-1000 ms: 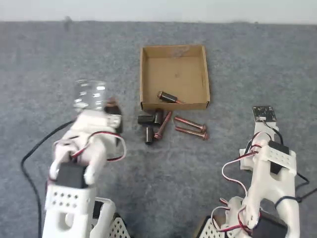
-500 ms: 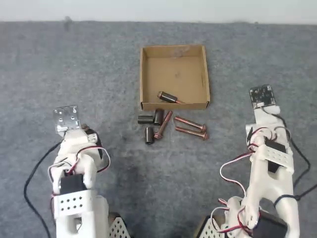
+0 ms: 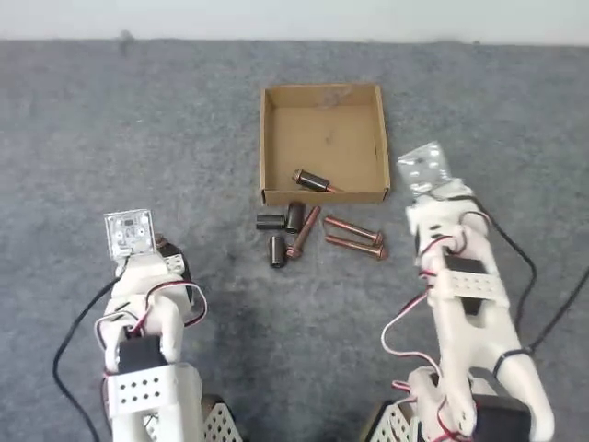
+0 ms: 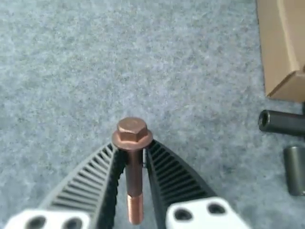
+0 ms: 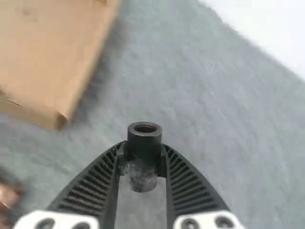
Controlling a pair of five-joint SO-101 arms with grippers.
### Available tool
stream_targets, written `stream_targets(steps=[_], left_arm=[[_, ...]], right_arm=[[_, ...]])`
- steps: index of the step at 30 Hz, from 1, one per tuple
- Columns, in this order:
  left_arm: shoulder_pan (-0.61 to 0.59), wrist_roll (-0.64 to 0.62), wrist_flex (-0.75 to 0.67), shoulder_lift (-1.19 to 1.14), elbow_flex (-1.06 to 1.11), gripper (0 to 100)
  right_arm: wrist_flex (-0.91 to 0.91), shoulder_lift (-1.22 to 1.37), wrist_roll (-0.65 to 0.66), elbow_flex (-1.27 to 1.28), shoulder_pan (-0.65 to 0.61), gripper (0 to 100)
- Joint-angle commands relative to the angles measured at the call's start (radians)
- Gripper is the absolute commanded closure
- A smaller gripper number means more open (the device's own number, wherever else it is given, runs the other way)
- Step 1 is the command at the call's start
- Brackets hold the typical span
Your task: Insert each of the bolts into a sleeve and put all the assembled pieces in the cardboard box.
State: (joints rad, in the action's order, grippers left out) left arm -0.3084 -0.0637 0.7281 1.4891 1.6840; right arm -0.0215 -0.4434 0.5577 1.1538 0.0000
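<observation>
My left gripper (image 4: pixel 132 147) is shut on a copper bolt (image 4: pixel 133 167), whose hex head pokes out past the fingertips, over bare carpet left of the pile. My right gripper (image 5: pixel 143 146) is shut on a black sleeve (image 5: pixel 143 149) with its open bore facing outward, just right of the cardboard box (image 5: pixel 52 71). In the high view the box (image 3: pixel 272 138) holds one assembled piece (image 3: pixel 313 180). In front of it lie three loose sleeves (image 3: pixel 270 222) (image 3: pixel 294 217) (image 3: pixel 277 250) and three copper bolts (image 3: pixel 304 232) (image 3: pixel 352 226) (image 3: pixel 354 245).
Grey carpet covers the whole table. The left arm (image 3: pixel 138 313) stands at the near left, the right arm (image 3: pixel 460 295) at the near right, with open carpet between them. Two sleeves (image 4: pixel 281 121) lie to the right of the left gripper, near the box corner (image 4: pixel 286 86).
The left arm drew back from the pile toward the near left, carrying its bolt. The right arm swung left and forward, ending beside the box's right front corner.
</observation>
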Motion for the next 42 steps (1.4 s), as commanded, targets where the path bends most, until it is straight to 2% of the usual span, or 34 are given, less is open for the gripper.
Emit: stream_targets(steps=[1, 10, 13, 16, 18, 28, 35, 42], left_arm=[[0.005, 0.011, -0.008, 0.072, -0.005, 99], [0.052, 0.012, 0.109, 0.204, 0.008, 99], [0.052, 0.012, 0.124, 0.226, 0.008, 99], [0.052, 0.012, 0.124, 0.227, 0.008, 99], [0.052, 0.012, 0.124, 0.227, 0.008, 99], [0.052, 0.012, 0.123, 0.227, 0.008, 99], [0.052, 0.012, 0.123, 0.227, 0.008, 99], [0.052, 0.012, 0.123, 0.227, 0.008, 99]], right_arm=[[-0.122, -0.021, 0.009, -0.011, -0.071, 99.1], [-0.553, 0.268, -0.005, -0.015, -0.180, 99.1], [-0.630, 0.329, -0.170, -0.025, -0.203, 99.2], [-0.638, 0.335, -0.379, -0.043, -0.220, 99.2], [-0.641, 0.334, -0.453, -0.048, -0.240, 99.2], [-0.644, 0.334, -0.497, -0.031, -0.458, 99.2], [-0.653, 0.344, -0.608, -0.043, -0.470, 99.2], [-0.788, 0.469, -0.601, -0.114, -0.470, 99.2]])
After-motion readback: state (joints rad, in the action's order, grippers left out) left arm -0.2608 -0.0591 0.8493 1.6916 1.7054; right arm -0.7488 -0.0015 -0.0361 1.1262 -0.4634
